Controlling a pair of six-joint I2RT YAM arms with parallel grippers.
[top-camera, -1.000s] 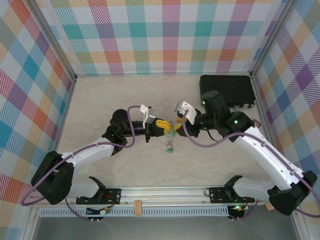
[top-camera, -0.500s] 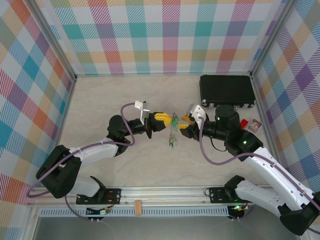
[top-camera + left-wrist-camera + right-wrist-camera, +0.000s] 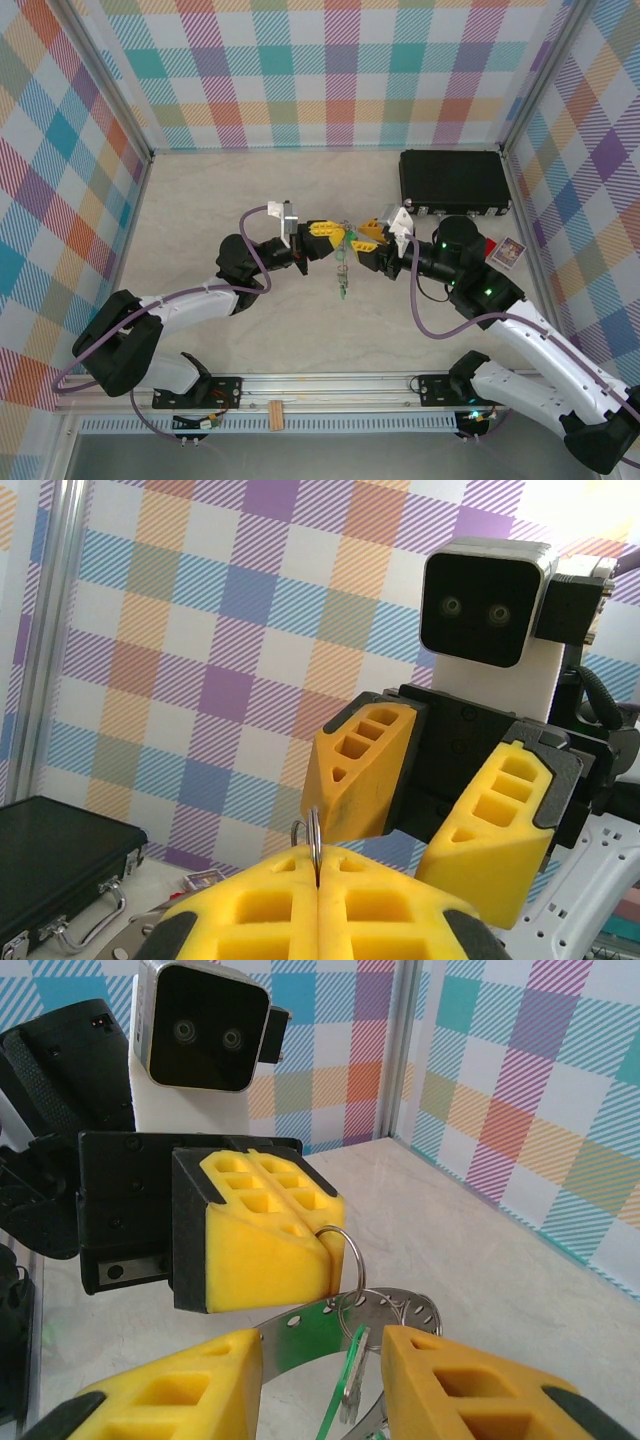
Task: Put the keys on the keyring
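My left gripper (image 3: 330,232) is shut on a small wire ring (image 3: 314,837), pinched edge-on between its yellow fingers (image 3: 260,905). That wire ring (image 3: 345,1248) passes through a hole in the keyring (image 3: 300,1328), a flat grey perforated band hanging below it. A key with a green tag (image 3: 350,1385) dangles from another small ring on the band. More green-tagged keys (image 3: 343,286) hang beneath the two grippers. My right gripper (image 3: 322,1348) is open, one finger on each side of the keyring and the key, facing the left gripper (image 3: 262,1230).
The black case (image 3: 453,181) lies at the back right, its handle (image 3: 90,925) showing in the left wrist view. A small card (image 3: 508,250) rests by the right wall. Checked walls enclose the beige table (image 3: 230,190).
Both arms have risen from the table with the hanging keys. In the last half second the right gripper has moved left and up, close to the left gripper's fingers.
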